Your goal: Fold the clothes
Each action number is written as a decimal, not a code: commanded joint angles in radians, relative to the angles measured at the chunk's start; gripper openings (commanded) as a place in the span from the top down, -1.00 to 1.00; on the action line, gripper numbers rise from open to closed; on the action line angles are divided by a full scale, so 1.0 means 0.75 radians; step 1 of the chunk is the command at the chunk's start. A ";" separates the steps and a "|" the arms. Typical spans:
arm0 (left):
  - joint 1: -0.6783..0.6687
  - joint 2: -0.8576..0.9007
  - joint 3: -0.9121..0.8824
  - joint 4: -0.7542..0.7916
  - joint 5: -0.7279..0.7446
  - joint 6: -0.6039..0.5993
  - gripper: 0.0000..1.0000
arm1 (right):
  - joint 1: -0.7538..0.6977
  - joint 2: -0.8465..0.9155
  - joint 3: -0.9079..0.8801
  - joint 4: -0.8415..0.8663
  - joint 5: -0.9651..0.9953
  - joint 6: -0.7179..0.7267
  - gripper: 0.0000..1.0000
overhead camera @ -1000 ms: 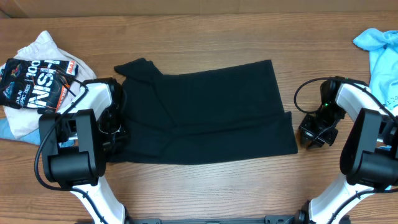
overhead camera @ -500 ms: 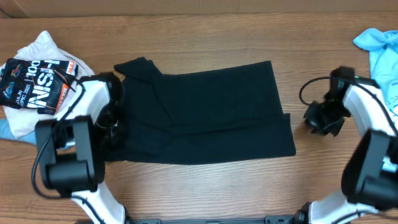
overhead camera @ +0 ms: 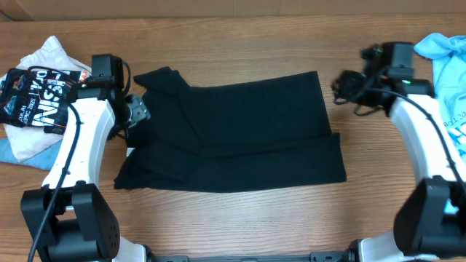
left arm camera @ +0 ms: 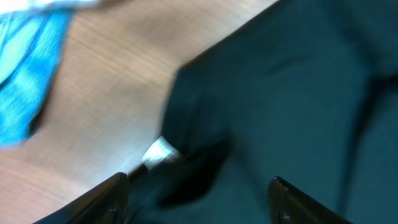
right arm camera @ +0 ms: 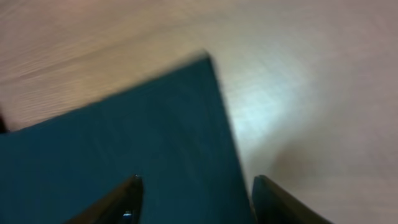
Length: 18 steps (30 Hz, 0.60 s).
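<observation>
Overhead: black shirt (overhead camera: 233,131) lies spread in the middle of the worktop (overhead camera: 240,44); left gripper (overhead camera: 137,113) is at its left edge, right gripper (overhead camera: 342,84) just beside its upper right corner.
Left wrist: left gripper (left arm camera: 199,193) is wide, holding nothing, above the black shirt (left arm camera: 298,81) near a white label (left arm camera: 160,151).
Right wrist: right gripper (right arm camera: 196,193) is wide, holding nothing, over 1 corner of the black shirt (right arm camera: 124,137).

Black shirt (overhead camera: 233,131): plain, no print, soft fabric. Lies flat mid-tabletop (overhead camera: 240,44), folded into a rough rectangle, wider than deep. Top-left corner sticks out as a small kinked flap. Right side is stepped: lower layer juts further right than the upper. Faint diag. creases across the middle, bottom edge fairly straight. Tiny white tag (overhead camera: 130,151) shows at left edge.
</observation>
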 commanded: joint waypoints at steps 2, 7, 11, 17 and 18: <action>0.012 0.034 0.019 0.124 0.119 0.076 -0.54 | 0.067 0.151 0.020 0.197 0.018 -0.068 -0.32; 0.012 0.110 0.019 0.182 0.137 0.075 -0.54 | 0.084 0.311 0.020 0.417 0.017 -0.058 -0.35; 0.012 0.179 0.019 0.182 0.149 0.075 -0.54 | 0.084 0.431 0.020 0.562 0.018 -0.058 -0.53; 0.010 0.252 0.019 0.201 0.150 0.075 -0.53 | 0.084 0.562 0.020 0.710 0.010 -0.058 -0.56; 0.009 0.257 0.019 0.208 0.152 0.075 -0.53 | 0.084 0.577 0.020 0.728 0.007 -0.058 -0.56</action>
